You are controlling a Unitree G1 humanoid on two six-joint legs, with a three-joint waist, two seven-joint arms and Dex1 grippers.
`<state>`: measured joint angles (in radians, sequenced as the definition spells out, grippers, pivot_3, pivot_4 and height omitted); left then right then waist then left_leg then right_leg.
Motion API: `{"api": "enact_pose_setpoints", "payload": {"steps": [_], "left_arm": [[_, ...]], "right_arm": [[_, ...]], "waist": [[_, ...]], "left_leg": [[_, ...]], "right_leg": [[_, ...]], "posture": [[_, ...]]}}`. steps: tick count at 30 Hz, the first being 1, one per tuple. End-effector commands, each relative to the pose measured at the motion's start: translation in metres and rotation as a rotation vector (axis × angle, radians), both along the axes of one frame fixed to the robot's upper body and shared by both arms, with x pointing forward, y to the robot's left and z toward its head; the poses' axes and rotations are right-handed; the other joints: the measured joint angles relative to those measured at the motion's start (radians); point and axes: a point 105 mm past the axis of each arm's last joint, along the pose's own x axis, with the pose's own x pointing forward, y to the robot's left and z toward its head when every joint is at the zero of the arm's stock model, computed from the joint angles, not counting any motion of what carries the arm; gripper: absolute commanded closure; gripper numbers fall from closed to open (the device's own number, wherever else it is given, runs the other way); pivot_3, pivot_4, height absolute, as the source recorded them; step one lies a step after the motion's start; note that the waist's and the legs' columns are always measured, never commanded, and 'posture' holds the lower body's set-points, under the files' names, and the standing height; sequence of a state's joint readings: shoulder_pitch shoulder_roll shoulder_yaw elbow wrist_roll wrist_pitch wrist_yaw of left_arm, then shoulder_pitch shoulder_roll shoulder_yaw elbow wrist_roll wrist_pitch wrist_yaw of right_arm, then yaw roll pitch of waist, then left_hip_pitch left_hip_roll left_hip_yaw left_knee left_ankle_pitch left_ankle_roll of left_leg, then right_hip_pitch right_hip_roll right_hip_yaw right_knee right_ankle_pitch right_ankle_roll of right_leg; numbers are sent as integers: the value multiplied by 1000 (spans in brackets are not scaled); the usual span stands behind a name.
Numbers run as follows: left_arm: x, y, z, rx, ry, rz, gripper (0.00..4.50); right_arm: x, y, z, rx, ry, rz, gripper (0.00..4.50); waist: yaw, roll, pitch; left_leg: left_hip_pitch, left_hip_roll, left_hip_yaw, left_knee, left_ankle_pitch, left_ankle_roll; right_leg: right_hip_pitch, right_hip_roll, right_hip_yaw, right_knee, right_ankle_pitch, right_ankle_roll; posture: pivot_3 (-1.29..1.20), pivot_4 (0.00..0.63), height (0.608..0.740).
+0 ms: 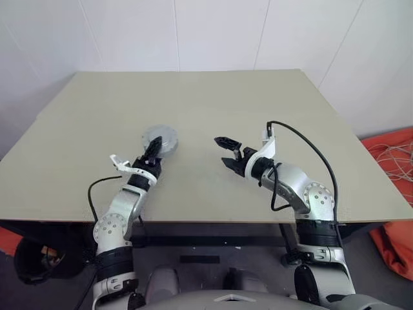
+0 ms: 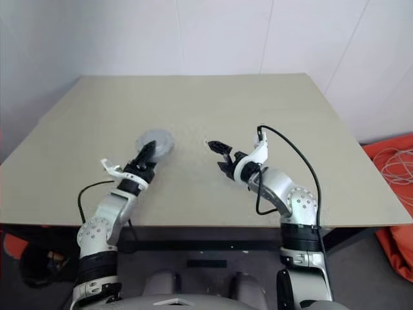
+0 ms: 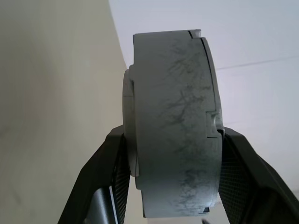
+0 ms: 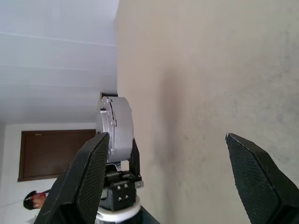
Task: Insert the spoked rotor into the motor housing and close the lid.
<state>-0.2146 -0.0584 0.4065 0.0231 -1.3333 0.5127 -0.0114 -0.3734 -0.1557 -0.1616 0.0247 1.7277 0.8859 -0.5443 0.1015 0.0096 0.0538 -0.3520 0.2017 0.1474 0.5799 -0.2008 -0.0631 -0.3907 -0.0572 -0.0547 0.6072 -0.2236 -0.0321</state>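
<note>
The assembled motor [image 1: 160, 139] was pinched edgewise by the left gripper [image 1: 153, 150], right gripper [image 1: 228, 152] spread empty, so it could've been dropped.

In my left wrist view the grey motor housing [image 3: 173, 126] ends just above the bottom edge, and I see only its scuffed side wall, so its faces stay hidden from me. I can't tell whether the spoked rotor sits inside it. The left gripper [image 3: 173, 186] fingers are cut by the lower edge. From the head camera the housing is too small to make out any detail, and the fingers cover its near rim. In my right wrist view the right gripper [image 4: 180, 172] fingers are cropped at the bottom edge.
</note>
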Motion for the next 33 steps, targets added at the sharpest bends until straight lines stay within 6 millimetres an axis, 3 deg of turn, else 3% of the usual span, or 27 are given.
{"api": "enact_pose_setpoints", "payload": {"steps": [1,12,30,33], "left_arm": [[9,17,17,19,-38,112,2364],[16,60,8,-60,76,369,2364],[14,70,-19,-44,277,483,2364],[11,73,-29,-23,329,497,1368]], "right_arm": [[-1,5,10,4,-50,25,0],[-2,5,12,2,-58,33,0],[-3,6,17,5,-66,36,0],[-3,6,17,5,-67,37,0]], "waist": [[-1,-1,0],[0,-10,0],[-1,-15,0],[-2,-15,0]], "left_leg": [[0,0,0,0,0,0],[-1,0,0,3,-1,2],[-1,0,-1,3,-1,3],[1,0,-1,3,-1,3]], "right_leg": [[0,0,0,0,0,0],[0,0,0,0,0,0],[1,0,0,0,0,0],[2,0,0,1,0,0]], "posture": [[0,0,740],[0,0,740],[0,0,740],[0,0,740]]}}
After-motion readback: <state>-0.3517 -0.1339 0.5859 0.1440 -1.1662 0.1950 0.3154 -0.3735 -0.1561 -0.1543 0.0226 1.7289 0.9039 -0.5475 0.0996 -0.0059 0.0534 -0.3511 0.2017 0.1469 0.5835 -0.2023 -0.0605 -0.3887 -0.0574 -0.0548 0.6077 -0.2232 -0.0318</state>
